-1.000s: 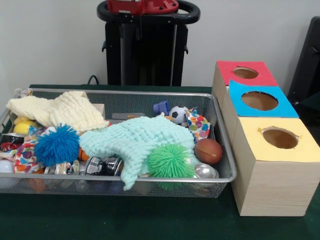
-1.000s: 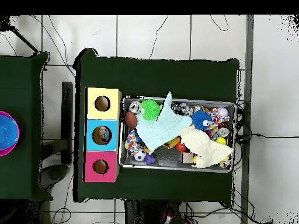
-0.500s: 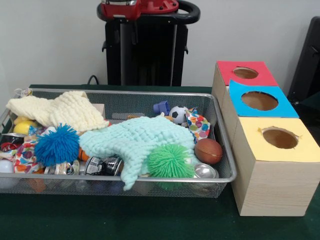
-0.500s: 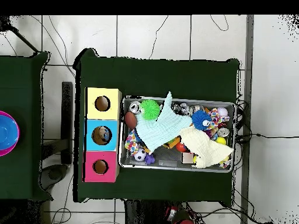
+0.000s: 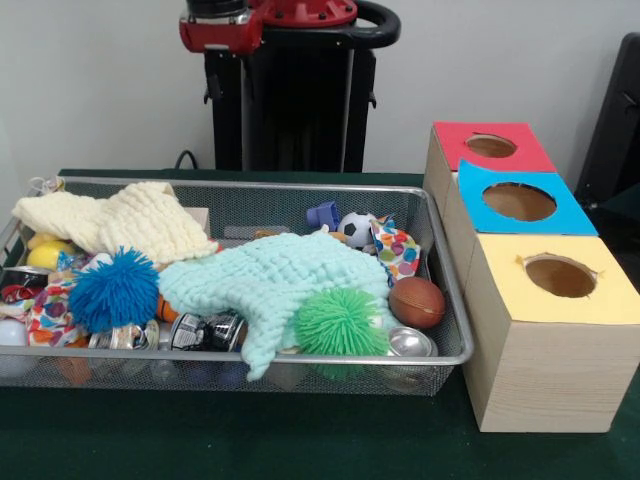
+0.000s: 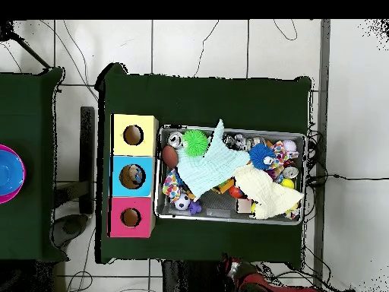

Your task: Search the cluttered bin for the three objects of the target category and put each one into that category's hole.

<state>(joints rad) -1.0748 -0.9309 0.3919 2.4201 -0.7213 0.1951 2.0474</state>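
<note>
A wire mesh bin (image 5: pixel 300 357) holds a jumble of things. Over its middle lies a mint knitted cloth (image 5: pixel 270 280), with a pale yellow cloth (image 5: pixel 130 225) at the back left. A blue spiky ball (image 5: pixel 113 290), a green spiky ball (image 5: pixel 340 322), a brown football (image 5: pixel 416 301), a small soccer ball (image 5: pixel 356 228) and cans (image 5: pixel 205 330) show around the cloths. Right of the bin stand three boxes with round holes: red (image 5: pixel 450 140), blue (image 5: pixel 480 180) and yellow (image 5: pixel 610 300). A red arm segment (image 5: pixel 220 25) shows above; the gripper's dark fingers hang below it.
From overhead, the bin (image 6: pixel 232 129) sits on a green table with the yellow (image 6: pixel 118 135), blue (image 6: pixel 118 176) and red (image 6: pixel 115 217) boxes to its left. The red arm (image 6: pixel 251 277) is below the table's edge. A pink-and-blue bowl (image 6: pixel 7 171) lies at far left.
The red arm segment has swung left along the top edge of the front view. From overhead it has moved right at the bottom. Nothing in the bin has shifted.
</note>
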